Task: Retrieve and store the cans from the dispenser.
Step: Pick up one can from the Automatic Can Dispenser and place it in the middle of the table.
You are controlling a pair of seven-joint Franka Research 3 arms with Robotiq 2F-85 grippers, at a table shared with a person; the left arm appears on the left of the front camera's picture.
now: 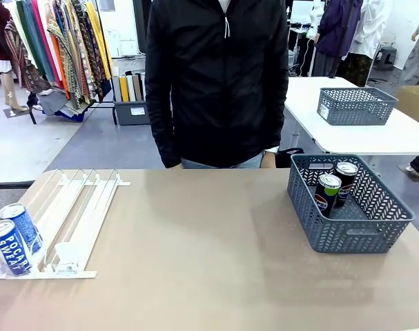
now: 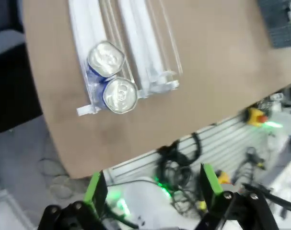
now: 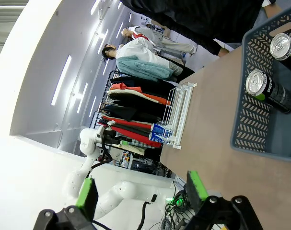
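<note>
At the table's (image 1: 209,248) left edge the dispenser (image 1: 71,210) is laid, its low end turned toward the robot. Two Pocari cans (image 1: 10,247) (image 1: 23,225) are stood upright in its leftmost lane, one just behind the other, at the low end. The other lanes are seen bare. A person (image 1: 219,83) in a black jacket is seen standing at the far side, near the middle. To the right, a grey basket (image 1: 347,233) is set on the table, well apart from the dispenser. Two Pepsi cans (image 1: 327,194) (image 1: 346,181) are held in it, upright and side by side.

In the left wrist view, the left gripper (image 2: 153,189) is held wide open, with nothing between its fingers. It is poised high above the table edge. The silver tops of the Pocari cans (image 2: 106,60) (image 2: 120,95) are seen from above, touching, at the dispenser's (image 2: 145,48) end.

In the right wrist view, the right gripper (image 3: 141,191) is likewise spread wide, and nothing is gripped. The dispenser (image 3: 181,108) is seen farther off, and the basket (image 3: 248,122) with the Pepsi cans (image 3: 267,90) (image 3: 284,48) nearer by.
</note>
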